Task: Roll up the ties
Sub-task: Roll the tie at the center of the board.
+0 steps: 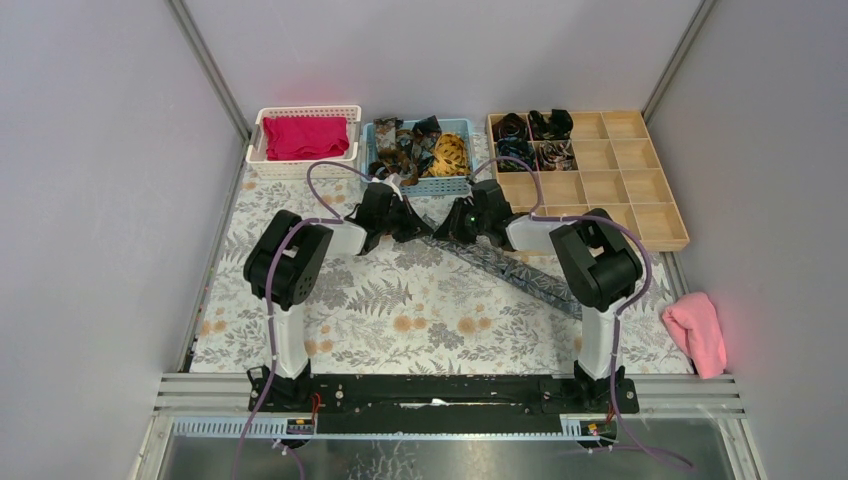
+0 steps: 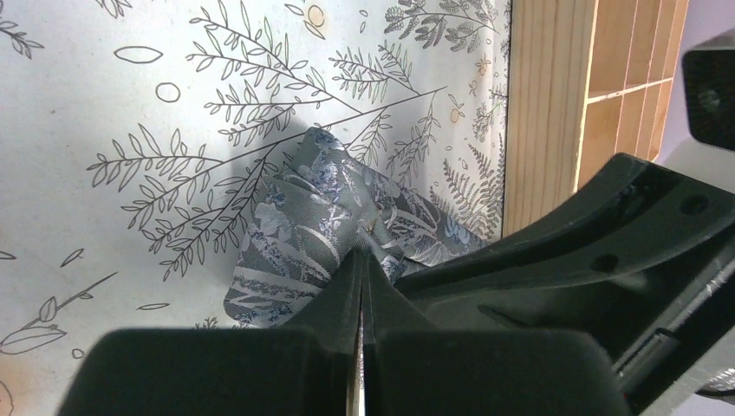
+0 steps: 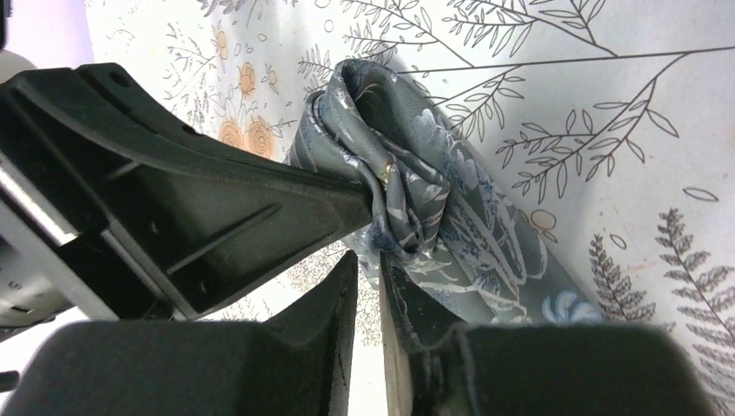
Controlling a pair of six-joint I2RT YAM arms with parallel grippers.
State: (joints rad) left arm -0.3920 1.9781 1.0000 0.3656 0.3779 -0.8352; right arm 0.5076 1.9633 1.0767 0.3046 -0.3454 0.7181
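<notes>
A grey tie (image 1: 520,272) with a pale leaf pattern lies as a diagonal strip on the floral cloth, its upper left end rolled into a small coil (image 3: 390,178). My left gripper (image 2: 362,256) is shut on that coiled end (image 2: 312,225). In the top view it (image 1: 415,225) meets my right gripper (image 1: 447,228) at the coil. My right gripper (image 3: 366,258) has its jaws a narrow gap apart just under the coil, with tablecloth showing through the gap. More ties lie heaped in a blue basket (image 1: 455,186).
A wooden divider tray (image 1: 640,190) at the back right holds several rolled ties in its left cells. A white basket (image 1: 255,150) with a magenta cloth stands back left. A pink cloth (image 1: 695,332) lies at the right edge.
</notes>
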